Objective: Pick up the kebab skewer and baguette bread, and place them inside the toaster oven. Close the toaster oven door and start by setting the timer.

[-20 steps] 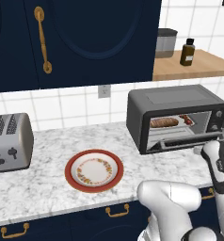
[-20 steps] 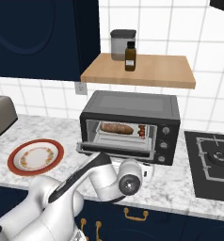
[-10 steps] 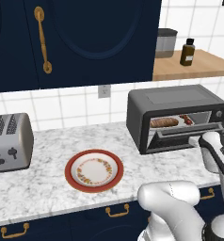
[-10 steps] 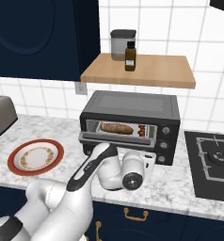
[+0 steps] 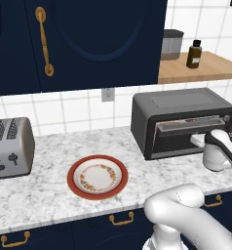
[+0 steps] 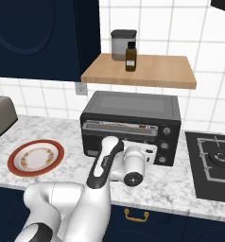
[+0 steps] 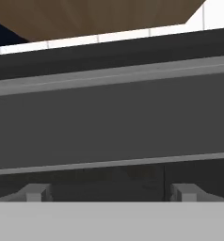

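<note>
The dark grey toaster oven (image 5: 181, 103) (image 6: 133, 101) stands on the marble counter, its door (image 5: 191, 131) (image 6: 121, 137) tilted up almost shut with a thin gap left along the top. My gripper (image 6: 149, 150) (image 5: 200, 141) is right against the door's front. In the hand view the door (image 7: 109, 122) is very close, its grey bar handle (image 7: 109, 77) runs across above, and my gripper (image 7: 110, 193) is open with nothing between the tips. The kebab skewer and the baguette bread are mostly hidden behind the door.
An empty red-rimmed plate (image 5: 97, 177) (image 6: 36, 157) lies left of the oven, and a silver toaster (image 5: 10, 146) stands further left. A wooden shelf (image 6: 142, 71) above the oven carries a jar and a brown bottle (image 6: 130, 56). A stove burner (image 6: 216, 160) sits to the right.
The oven door has swung up from half open to nearly shut, with my gripper rising and moving in against it. The food inside barely shows now.
</note>
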You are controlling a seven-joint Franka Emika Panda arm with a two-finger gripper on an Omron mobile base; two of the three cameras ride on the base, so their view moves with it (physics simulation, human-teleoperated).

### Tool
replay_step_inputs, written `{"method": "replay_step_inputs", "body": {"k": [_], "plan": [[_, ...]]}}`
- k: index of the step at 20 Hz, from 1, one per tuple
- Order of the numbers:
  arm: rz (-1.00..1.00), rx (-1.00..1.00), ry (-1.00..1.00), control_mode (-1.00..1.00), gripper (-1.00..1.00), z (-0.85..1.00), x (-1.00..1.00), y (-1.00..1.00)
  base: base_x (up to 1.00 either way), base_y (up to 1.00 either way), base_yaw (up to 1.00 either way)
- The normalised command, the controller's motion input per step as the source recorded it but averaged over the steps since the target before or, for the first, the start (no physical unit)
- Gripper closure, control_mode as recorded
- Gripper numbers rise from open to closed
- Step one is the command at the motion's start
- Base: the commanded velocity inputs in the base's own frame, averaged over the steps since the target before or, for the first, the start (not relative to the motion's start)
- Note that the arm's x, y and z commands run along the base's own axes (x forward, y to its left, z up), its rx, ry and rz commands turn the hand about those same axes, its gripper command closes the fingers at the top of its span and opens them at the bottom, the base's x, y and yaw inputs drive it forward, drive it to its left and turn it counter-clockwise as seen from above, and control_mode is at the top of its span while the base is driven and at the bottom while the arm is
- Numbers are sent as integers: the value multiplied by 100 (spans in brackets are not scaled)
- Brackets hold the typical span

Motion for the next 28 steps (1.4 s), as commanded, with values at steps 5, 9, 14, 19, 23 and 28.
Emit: {"method": "replay_step_inputs", "body": {"k": [5, 9, 14, 19, 23, 28], "plan": [[0, 0, -3, -100, -100, 0, 28, 0, 0, 0, 0], [0, 0, -1, -100, -100, 0, 19, 0, 0, 0, 0], [-1, 0, 0, -100, -100, 1, -5, -43, 0, 0, 0], [0, 0, 0, -100, -100, 11, -24, -82, 0, 0, 0], [0, 0, 3, -100, -100, 12, -35, -68, 0, 0, 0], [0, 0, 6, -100, -100, 2, -29, -44, 0, 0, 0]]}}
